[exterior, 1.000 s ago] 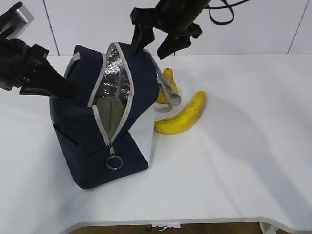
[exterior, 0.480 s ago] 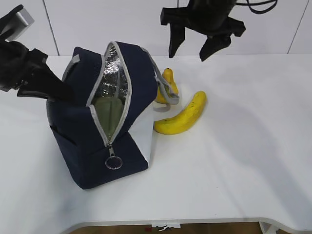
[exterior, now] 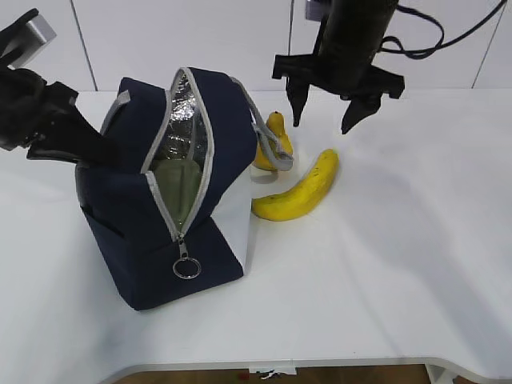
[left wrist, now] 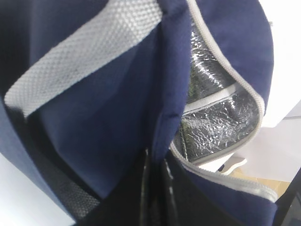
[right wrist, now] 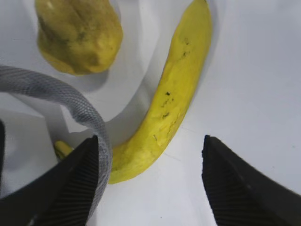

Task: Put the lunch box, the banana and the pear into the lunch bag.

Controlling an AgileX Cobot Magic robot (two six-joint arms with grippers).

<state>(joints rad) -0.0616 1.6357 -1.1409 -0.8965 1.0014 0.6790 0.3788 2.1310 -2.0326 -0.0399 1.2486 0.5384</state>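
Observation:
The navy lunch bag (exterior: 152, 232) stands open on the white table, its foil lining (exterior: 188, 128) showing. The sage-green lid of the lunch box (exterior: 178, 186) lies inside it. My left gripper (exterior: 92, 148) is shut on the bag's left edge fabric (left wrist: 162, 94) and holds the mouth open. The banana (exterior: 300, 190) lies on the table right of the bag; it also shows in the right wrist view (right wrist: 171, 101). The pear (exterior: 274, 138) sits behind it, partly hidden by the grey handle (exterior: 270, 152), and shows in the right wrist view (right wrist: 77, 35). My right gripper (exterior: 328, 120) is open and empty above the banana.
The grey handle loop (right wrist: 70, 103) hangs close to my right gripper's left finger (right wrist: 70, 188). The white table (exterior: 384, 264) stretches to the right and front, with its front edge near the bottom of the exterior view.
My right gripper has moved from above the bag to the right and then down towards the banana. The left gripper and the bag have stayed in place.

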